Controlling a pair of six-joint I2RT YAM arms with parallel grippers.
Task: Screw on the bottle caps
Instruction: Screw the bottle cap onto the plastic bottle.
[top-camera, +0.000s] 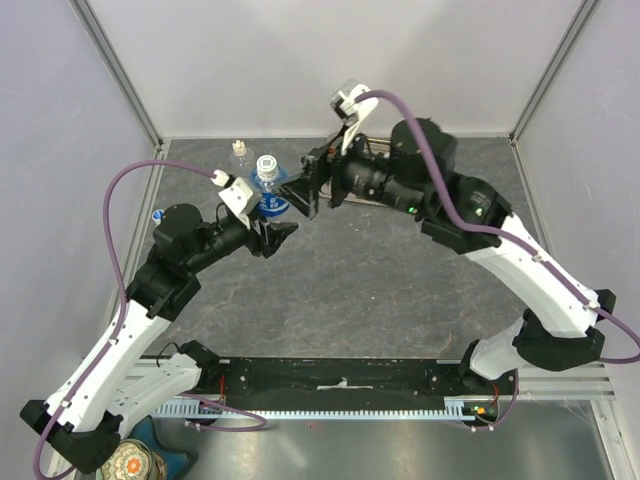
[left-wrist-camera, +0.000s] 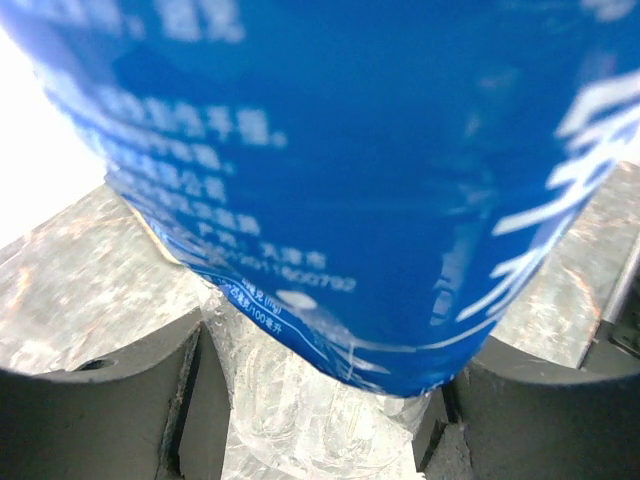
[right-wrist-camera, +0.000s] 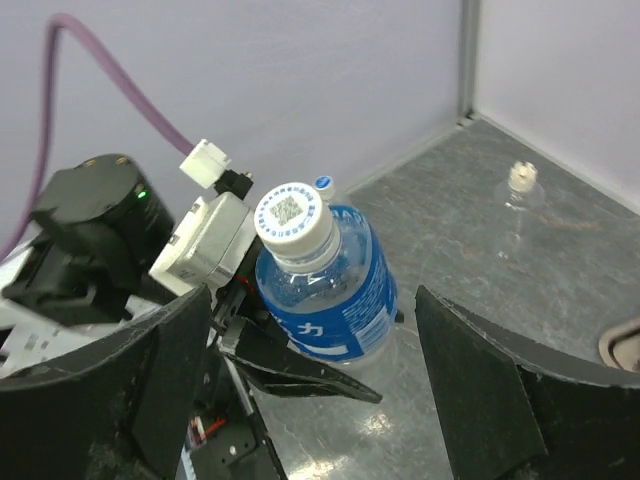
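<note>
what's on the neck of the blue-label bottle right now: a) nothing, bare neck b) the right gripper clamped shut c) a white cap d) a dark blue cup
C: a white cap sits on the blue-label bottle, and the right gripper stands open around it.

Two bottles are counted: a blue-labelled bottle (right-wrist-camera: 335, 290) at centre, a clear bottle (right-wrist-camera: 520, 208) far left. Two caps are seen: white cap (right-wrist-camera: 292, 218), cream cap (right-wrist-camera: 519, 176). Two grippers are counted: left gripper (top-camera: 272, 212), right gripper (top-camera: 303, 188).
</note>
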